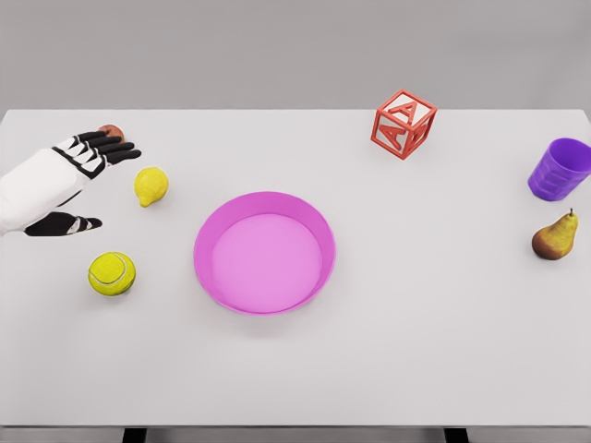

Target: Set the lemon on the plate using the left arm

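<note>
- The lemon (150, 185) is seen on the worktop (416, 314), left of the pink plate (264, 252).
- The left hand (69, 180) is held just beside it, fingers (115, 148) spread, nothing grasped.
- A light, firm, roll-prone fruit is judged; its middle is best enclosed.

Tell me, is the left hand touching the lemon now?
Apart. The head view shows bare white table between the left hand and the lemon; the fingers are spread open and hold nothing.

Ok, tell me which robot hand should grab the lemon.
Left. The left robot hand is open just beside the lemon, with the plate nearby. The right arm is out of view.
</note>
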`<state>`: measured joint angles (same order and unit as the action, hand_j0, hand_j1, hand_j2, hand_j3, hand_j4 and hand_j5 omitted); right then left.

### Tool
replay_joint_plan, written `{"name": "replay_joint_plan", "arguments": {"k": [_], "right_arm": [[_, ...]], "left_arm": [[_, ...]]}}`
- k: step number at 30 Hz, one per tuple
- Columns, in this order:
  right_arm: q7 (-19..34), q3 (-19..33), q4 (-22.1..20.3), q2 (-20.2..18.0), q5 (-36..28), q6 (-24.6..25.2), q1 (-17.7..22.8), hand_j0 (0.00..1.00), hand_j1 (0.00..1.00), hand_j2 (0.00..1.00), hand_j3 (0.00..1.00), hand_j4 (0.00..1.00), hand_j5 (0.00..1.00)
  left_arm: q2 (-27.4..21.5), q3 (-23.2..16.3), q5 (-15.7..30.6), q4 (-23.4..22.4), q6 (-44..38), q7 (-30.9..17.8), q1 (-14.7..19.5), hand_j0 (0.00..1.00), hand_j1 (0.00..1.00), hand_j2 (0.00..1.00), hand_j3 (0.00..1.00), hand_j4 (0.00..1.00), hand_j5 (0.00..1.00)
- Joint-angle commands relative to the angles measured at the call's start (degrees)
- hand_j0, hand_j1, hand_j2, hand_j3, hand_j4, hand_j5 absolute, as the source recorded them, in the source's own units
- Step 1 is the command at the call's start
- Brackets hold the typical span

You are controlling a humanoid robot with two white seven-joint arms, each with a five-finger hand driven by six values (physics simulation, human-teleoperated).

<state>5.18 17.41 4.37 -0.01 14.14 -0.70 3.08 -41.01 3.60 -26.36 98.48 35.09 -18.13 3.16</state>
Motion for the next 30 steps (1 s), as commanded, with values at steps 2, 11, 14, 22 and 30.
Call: {"name": "replay_joint_plan", "arguments": {"k": [2, 11, 14, 22, 30], "right_arm": [[0.01, -0.01, 0.02, 0.01, 0.01, 0.0, 0.0, 1.0, 1.0, 1.0, 1.0, 1.0, 1.0], [0.01, -0.01, 0.02, 0.01, 0.01, 0.0, 0.0, 1.0, 1.0, 1.0, 1.0, 1.0, 1.0], [0.01, -0.01, 0.02, 0.01, -0.08, 0.0, 0.0, 1.0, 1.0, 1.0, 1.0, 1.0, 1.0], [0.01, -0.01, 0.02, 0.01, 0.01, 0.0, 0.0, 1.0, 1.0, 1.0, 1.0, 1.0, 1.0], [0.01, -0.01, 0.02, 0.01, 0.01, 0.0, 0.0, 1.0, 1.0, 1.0, 1.0, 1.0, 1.0]], "left_arm": [[-0.03, 0.0, 0.25, -0.04, -0.09, 0.03, -0.26, 1.0, 1.0, 1.0, 1.0, 1.0, 1.0], [0.14, -0.09, 0.43, -7.86, -0.09, -3.83, 4.13, 1.0, 1.0, 1.0, 1.0, 1.0, 1.0], [2.08, -1.4, 0.52, -7.42, -0.09, -16.14, 5.8, 1.0, 1.0, 1.0, 1.0, 1.0, 1.0], [2.34, -15.82, -0.19, -16.65, -0.09, -16.87, 23.2, 1.0, 1.0, 1.0, 1.0, 1.0, 1.0], [5.94, -16.7, -0.1, -22.72, -12.41, -16.87, 24.7, 1.0, 1.0, 1.0, 1.0, 1.0, 1.0]]}}
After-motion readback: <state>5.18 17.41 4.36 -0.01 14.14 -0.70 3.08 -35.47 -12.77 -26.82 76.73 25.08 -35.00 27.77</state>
